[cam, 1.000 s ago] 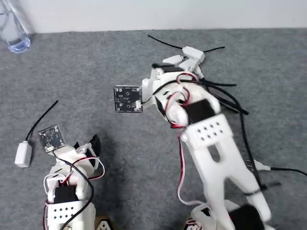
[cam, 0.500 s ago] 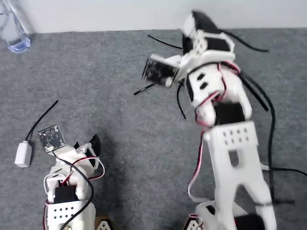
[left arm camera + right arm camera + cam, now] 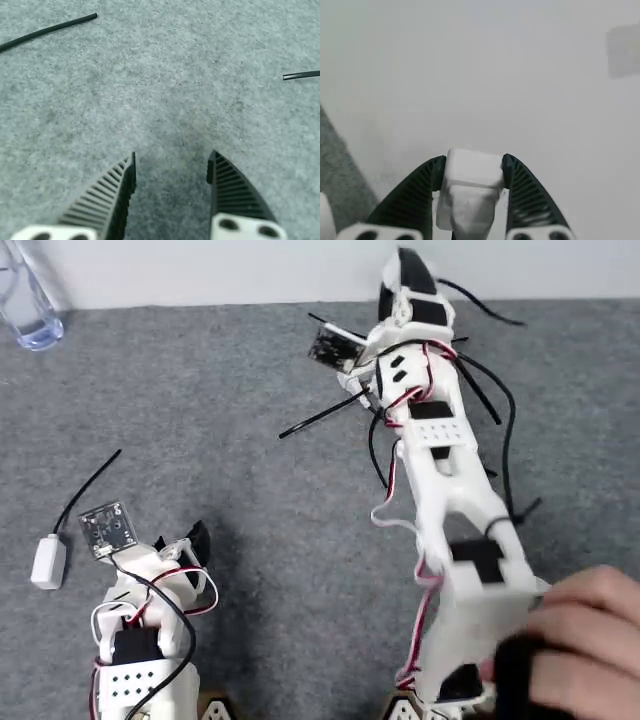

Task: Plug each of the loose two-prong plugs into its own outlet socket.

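My right gripper (image 3: 472,160) is shut on a white plug (image 3: 469,187) and faces the white back wall. The right arm (image 3: 440,460) stretches toward the back of the table. Its wrist camera's dark circuit board (image 3: 335,345) sits tilted beside its wrist. Black cords (image 3: 320,418) trail around that arm. My left gripper (image 3: 172,156) stands open over bare grey carpet, its jaws holding nothing. Just left of the left gripper (image 3: 182,540) is its own wrist camera's circuit board. A loose white plug (image 3: 46,562) with a black cord rests farther left.
A person's hand (image 3: 585,640) grips the right arm near its base at the front right. A clear plastic container (image 3: 28,310) stands at the back left corner. Two black cord ends (image 3: 50,30) lie on the carpet ahead of the left gripper.
The right arm swung from the table's middle up toward the back wall, and its wrist camera's circuit board went with it. A hand came in at its base. The left arm stayed still.
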